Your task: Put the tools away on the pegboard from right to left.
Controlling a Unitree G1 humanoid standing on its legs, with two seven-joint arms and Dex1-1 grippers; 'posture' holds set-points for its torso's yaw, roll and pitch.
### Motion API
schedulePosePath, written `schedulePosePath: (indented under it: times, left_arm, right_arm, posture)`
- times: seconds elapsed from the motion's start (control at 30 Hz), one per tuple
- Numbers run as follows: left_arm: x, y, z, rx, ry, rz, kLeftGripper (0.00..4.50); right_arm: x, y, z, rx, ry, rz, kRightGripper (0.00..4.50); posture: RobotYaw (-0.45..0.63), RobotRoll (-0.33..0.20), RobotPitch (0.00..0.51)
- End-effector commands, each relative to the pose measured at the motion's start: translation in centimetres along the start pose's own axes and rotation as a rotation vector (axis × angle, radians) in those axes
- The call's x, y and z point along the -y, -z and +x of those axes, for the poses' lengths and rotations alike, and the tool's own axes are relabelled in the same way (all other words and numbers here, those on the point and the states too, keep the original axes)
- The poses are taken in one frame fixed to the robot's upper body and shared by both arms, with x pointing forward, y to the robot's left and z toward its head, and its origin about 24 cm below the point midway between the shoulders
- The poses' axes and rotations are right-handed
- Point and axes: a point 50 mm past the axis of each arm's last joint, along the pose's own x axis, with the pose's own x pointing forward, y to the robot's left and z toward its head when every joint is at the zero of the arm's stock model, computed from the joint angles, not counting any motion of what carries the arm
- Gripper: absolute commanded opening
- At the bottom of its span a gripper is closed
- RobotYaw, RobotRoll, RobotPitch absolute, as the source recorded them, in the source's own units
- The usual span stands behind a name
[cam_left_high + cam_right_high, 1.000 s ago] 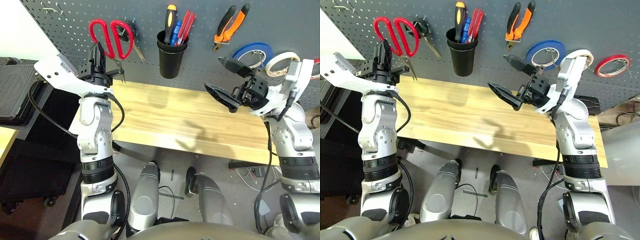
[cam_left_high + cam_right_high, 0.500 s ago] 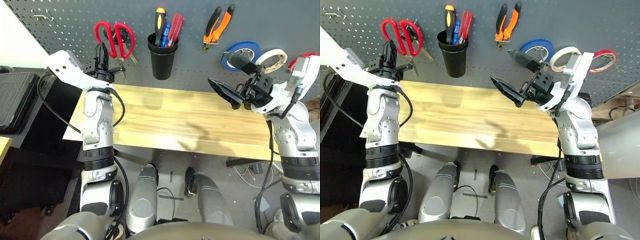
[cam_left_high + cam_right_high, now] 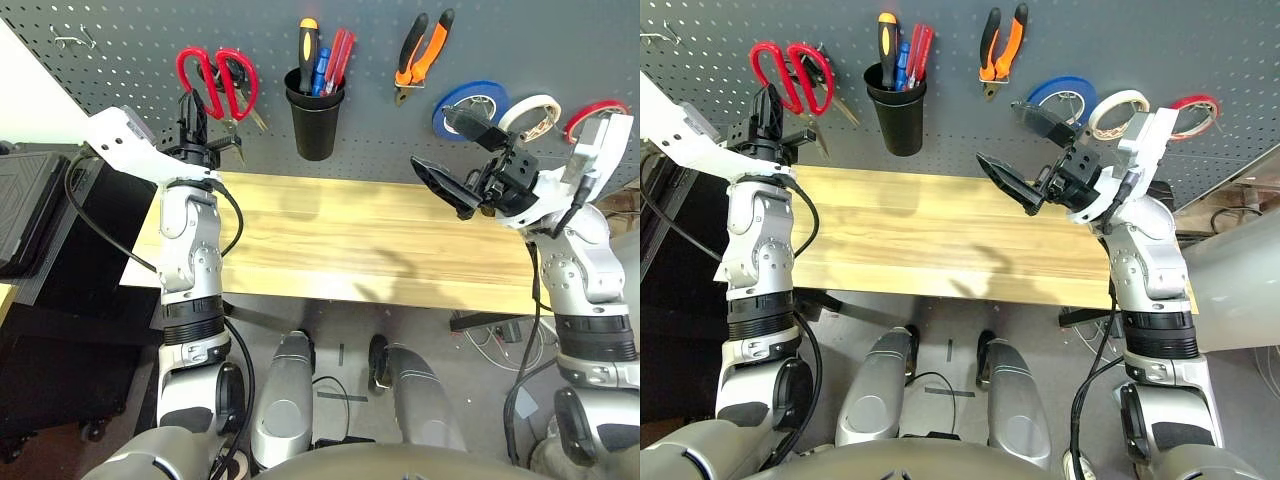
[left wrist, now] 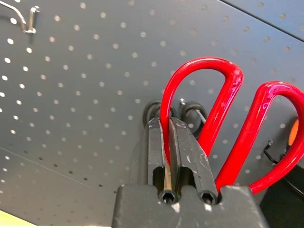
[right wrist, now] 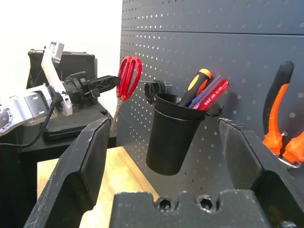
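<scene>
The red-handled scissors (image 4: 222, 105) are up against the pegboard (image 3: 120, 60) at its left. My left gripper (image 4: 167, 125) is shut on one of their loops, and a wire hook tip shows inside that loop. The orange-and-black screwdriver (image 3: 308, 42) stands in the black cup (image 3: 313, 125). To the right of the cup hang the orange-and-black pliers (image 3: 420, 52), then the cream-white tape roll (image 3: 548, 104) further right. My right gripper (image 3: 431, 139) hovers open and empty over the table's right part, in front of the tape rolls.
Black-handled scissors (image 4: 192, 110) hang on the same hook behind the red ones. A blue tape roll (image 3: 470, 87) and a red one (image 3: 600, 103) flank the cream roll. The wooden table (image 3: 340, 240) lies below the board. A black case (image 3: 20, 200) sits at far left.
My left gripper has moved the red scissors only slightly right and in against the board, over the black scissors' hook. The head view has shifted. The right gripper stays open in place.
</scene>
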Motion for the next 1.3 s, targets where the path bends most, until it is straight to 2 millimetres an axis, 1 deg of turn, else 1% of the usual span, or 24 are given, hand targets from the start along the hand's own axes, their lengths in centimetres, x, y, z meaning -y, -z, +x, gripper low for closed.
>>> schedulePosePath:
  times: [0.03, 0.23, 0.33, 0.43, 0.57, 0.7, 0.8, 0.9, 1.0, 1.03, 1.13, 1.2, 1.3]
  left_arm:
    - [-0.5, -0.7, -0.2, 0.028, -0.014, 0.027, 0.03]
    - [-1.4, -0.8, 0.1, 0.027, -0.044, 0.048, 0.03]
    - [-2.0, -0.6, 0.4, 0.018, -0.080, 0.073, 0.03]
    - [-2.2, -0.2, 0.9, -0.003, -0.091, 0.081, 0.03]
    - [-2.1, 0.7, 1.7, -0.037, -0.079, 0.083, 0.03]
    - [-2.0, 1.7, 3.0, -0.086, -0.078, 0.089, 0.03]
    - [-2.2, 2.5, 3.8, -0.122, -0.094, 0.121, 0.03]
    - [-2.2, 3.7, 4.9, -0.192, -0.087, 0.157, 0.03]
    - [-2.2, 4.9, 4.9, -0.260, -0.055, 0.163, 0.03]
    - [-2.2, 5.6, 4.5, -0.304, -0.031, 0.184, 0.32]
    - [-2.2, 7.3, 2.6, -0.389, 0.089, 0.252, 1.36]
    - [-2.4, 7.9, 1.3, -0.420, 0.135, 0.277, 2.13]
    - [-2.8, 8.1, -0.3, -0.436, 0.171, 0.284, 3.34]
  right_arm:
    - [-0.2, 0.2, 0.3, -0.004, -0.022, -0.002, 4.50]
    - [-0.4, 0.4, 0.6, -0.002, -0.028, 0.003, 4.50]
    - [-0.4, 0.4, 0.6, -0.001, -0.028, 0.002, 4.50]
    - [-0.4, 0.4, 0.7, -0.001, -0.026, -0.001, 4.50]
    - [-0.5, 0.5, 0.8, 0.000, -0.025, -0.003, 4.50]
    - [-0.6, 0.6, 0.9, 0.000, -0.023, -0.006, 4.50]
    - [-0.7, 0.7, 1.1, 0.002, -0.021, -0.007, 4.50]
    - [-0.8, 1.0, 1.2, -0.006, -0.011, -0.015, 4.50]
    - [-0.7, 1.3, 1.2, -0.015, 0.012, -0.024, 4.50]
    - [-0.7, 1.5, 1.3, -0.020, 0.023, -0.030, 4.50]
    - [-0.4, 2.5, 1.1, -0.048, 0.091, -0.054, 4.50]
    - [-0.3, 3.2, 0.9, -0.075, 0.144, -0.066, 4.50]
    - [-0.2, 4.1, 0.5, -0.105, 0.212, -0.076, 4.50]
  posture:
    - [0.27, 0.000, 0.212]
    - [0.27, 0.000, 0.208]
    - [0.27, 0.000, 0.204]
    - [0.27, 0.000, 0.201]
    - [0.27, 0.000, 0.199]
    - [0.26, 0.000, 0.198]
    - [0.26, 0.000, 0.198]
    - [0.26, 0.000, 0.198]
    - [0.25, 0.000, 0.198]
    - [0.25, 0.000, 0.197]
    - [0.24, 0.000, 0.196]
    - [0.24, 0.000, 0.194]
    - [0.24, 0.000, 0.193]
